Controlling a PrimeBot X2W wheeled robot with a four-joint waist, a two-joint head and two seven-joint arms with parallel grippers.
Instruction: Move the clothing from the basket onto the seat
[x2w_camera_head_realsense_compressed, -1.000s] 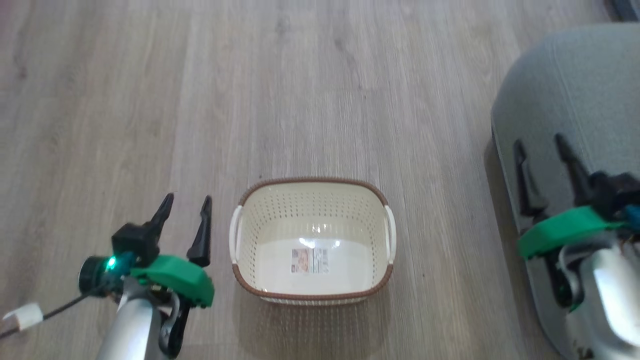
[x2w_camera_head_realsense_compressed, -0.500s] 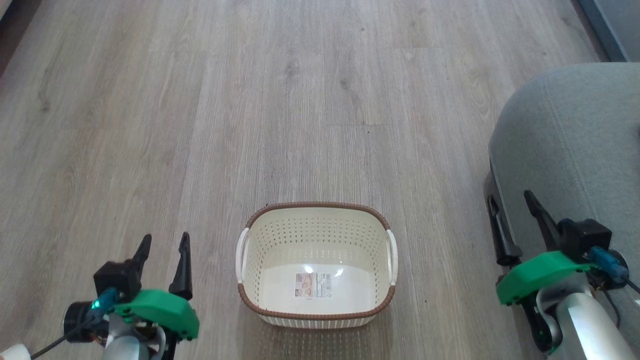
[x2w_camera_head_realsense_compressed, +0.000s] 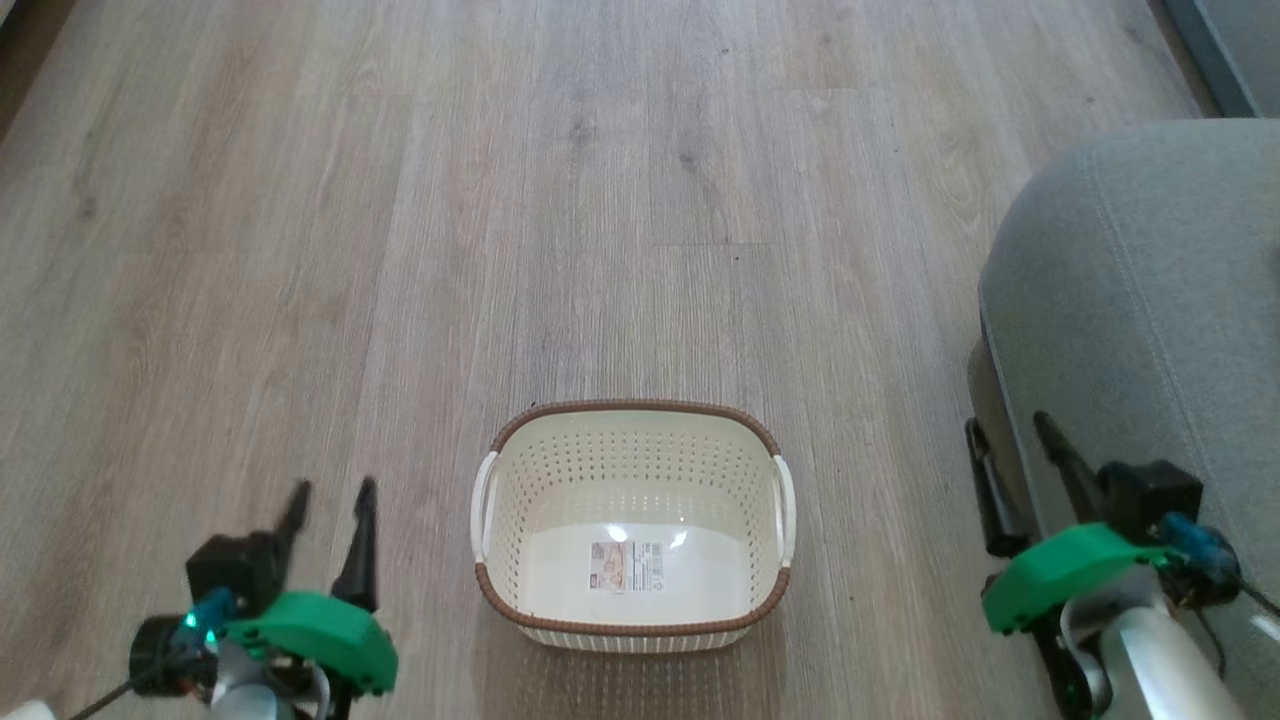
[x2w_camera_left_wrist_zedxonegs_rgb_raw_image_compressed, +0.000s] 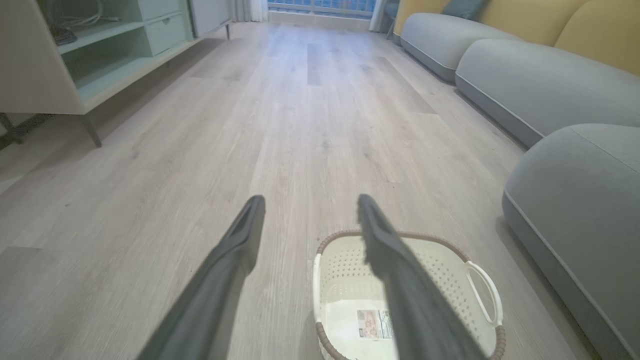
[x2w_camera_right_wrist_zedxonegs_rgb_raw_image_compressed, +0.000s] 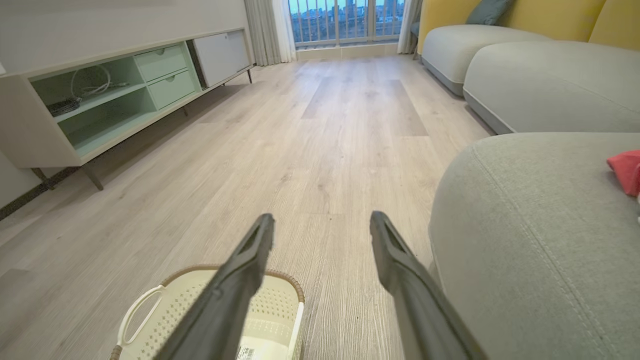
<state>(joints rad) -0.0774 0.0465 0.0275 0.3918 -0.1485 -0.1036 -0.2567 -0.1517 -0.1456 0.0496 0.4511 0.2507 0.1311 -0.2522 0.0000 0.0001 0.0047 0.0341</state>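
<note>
The cream basket (x2w_camera_head_realsense_compressed: 632, 520) stands on the wood floor with only its label sticker inside; it is also in the left wrist view (x2w_camera_left_wrist_zedxonegs_rgb_raw_image_compressed: 450, 280) and the right wrist view (x2w_camera_right_wrist_zedxonegs_rgb_raw_image_compressed: 165, 305). The grey seat (x2w_camera_head_realsense_compressed: 1150, 300) fills the right side. A corner of red clothing (x2w_camera_right_wrist_zedxonegs_rgb_raw_image_compressed: 625, 170) lies on the seat (x2w_camera_right_wrist_zedxonegs_rgb_raw_image_compressed: 525, 240) at the right edge. My left gripper (x2w_camera_head_realsense_compressed: 332, 497) hangs open left of the basket, holding nothing. My right gripper (x2w_camera_head_realsense_compressed: 1008, 430) hangs open beside the seat's front edge, also holding nothing.
A pale low cabinet (x2w_camera_right_wrist_zedxonegs_rgb_raw_image_compressed: 75, 110) with open green shelves stands along the left wall. More grey sofa sections (x2w_camera_left_wrist_zedxonegs_rgb_raw_image_compressed: 540, 85) with yellow backs line the right side. Bare wood floor (x2w_camera_head_realsense_compressed: 600, 200) stretches ahead of the basket.
The head camera tilted, shifting the picture down, then steadied. Both grippers drew back toward the bottom of the view. The right gripper moved off the seat to its front edge.
</note>
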